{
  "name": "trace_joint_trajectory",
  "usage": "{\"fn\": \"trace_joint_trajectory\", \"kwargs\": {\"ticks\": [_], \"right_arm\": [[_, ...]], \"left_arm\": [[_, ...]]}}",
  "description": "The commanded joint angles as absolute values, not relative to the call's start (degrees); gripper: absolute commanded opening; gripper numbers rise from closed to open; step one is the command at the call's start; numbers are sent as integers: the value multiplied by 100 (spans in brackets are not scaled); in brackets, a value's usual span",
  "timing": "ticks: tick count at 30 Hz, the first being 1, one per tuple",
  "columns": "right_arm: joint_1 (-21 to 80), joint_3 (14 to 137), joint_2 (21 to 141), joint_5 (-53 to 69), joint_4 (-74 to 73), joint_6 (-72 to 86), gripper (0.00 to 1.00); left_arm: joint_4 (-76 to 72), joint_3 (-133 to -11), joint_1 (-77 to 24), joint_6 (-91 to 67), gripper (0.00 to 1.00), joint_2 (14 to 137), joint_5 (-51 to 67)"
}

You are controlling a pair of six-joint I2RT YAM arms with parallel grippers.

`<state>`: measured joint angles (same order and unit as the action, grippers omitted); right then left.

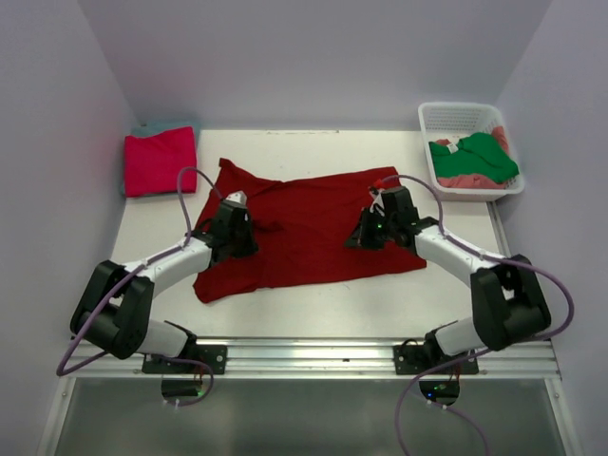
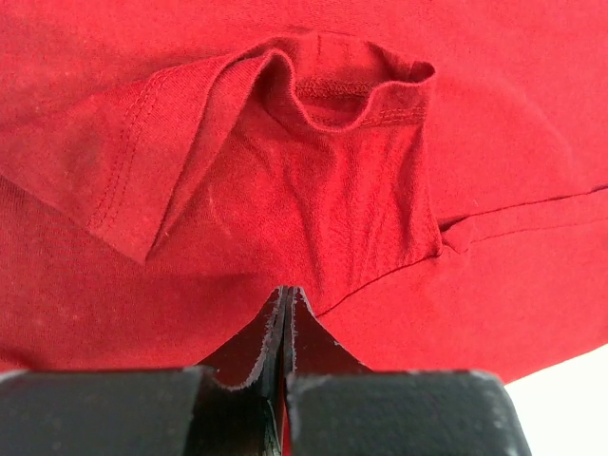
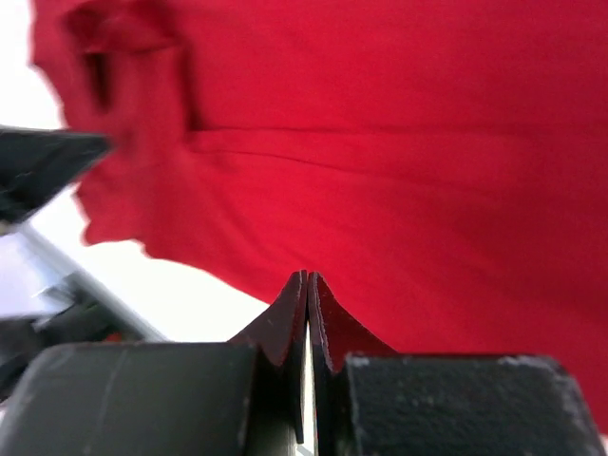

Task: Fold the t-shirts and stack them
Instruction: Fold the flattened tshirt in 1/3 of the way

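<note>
Cloth: dark red t-shirt (image 1: pixel 304 223), soft, light, limp.
Hold: my left gripper (image 2: pixel 287 294) and right gripper (image 3: pixel 307 280) are empty, jaws closed.

L pincer (image 2: pixel 286 306) & R pincer (image 3: pixel 307 288) both closed

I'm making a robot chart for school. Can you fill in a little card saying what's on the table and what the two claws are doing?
Shirt in work: red shirt, spread out in the middle of the table
Left gripper: shut, empty, above the red shirt's left side
Right gripper: shut, empty, above the red shirt's right side
Finished pile: pink shirt, folded, lying on a teal shirt, far left corner
Basket: white, far right corner
In the basket: green shirt and salmon shirt, both crumpled
</note>
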<state>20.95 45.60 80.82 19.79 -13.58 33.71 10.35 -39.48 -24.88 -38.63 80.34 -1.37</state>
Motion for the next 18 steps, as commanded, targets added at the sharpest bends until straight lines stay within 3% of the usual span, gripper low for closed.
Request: {"fn": "trace_joint_trajectory", "kwargs": {"ticks": [1,7,18], "right_arm": [[2372,4772,8673,3418,243,4051,0],[3014,5729,9842,3682,983,4131,0],[3576,7399,11433,3639,791,3929,0]], "left_arm": [[914,-3929,-2514,-4087,0,7945,-264],[879,-3709,-2540,-4122,0,7893,-281],[449,-3103,-2549,-4210,0,7822,-159]]}}
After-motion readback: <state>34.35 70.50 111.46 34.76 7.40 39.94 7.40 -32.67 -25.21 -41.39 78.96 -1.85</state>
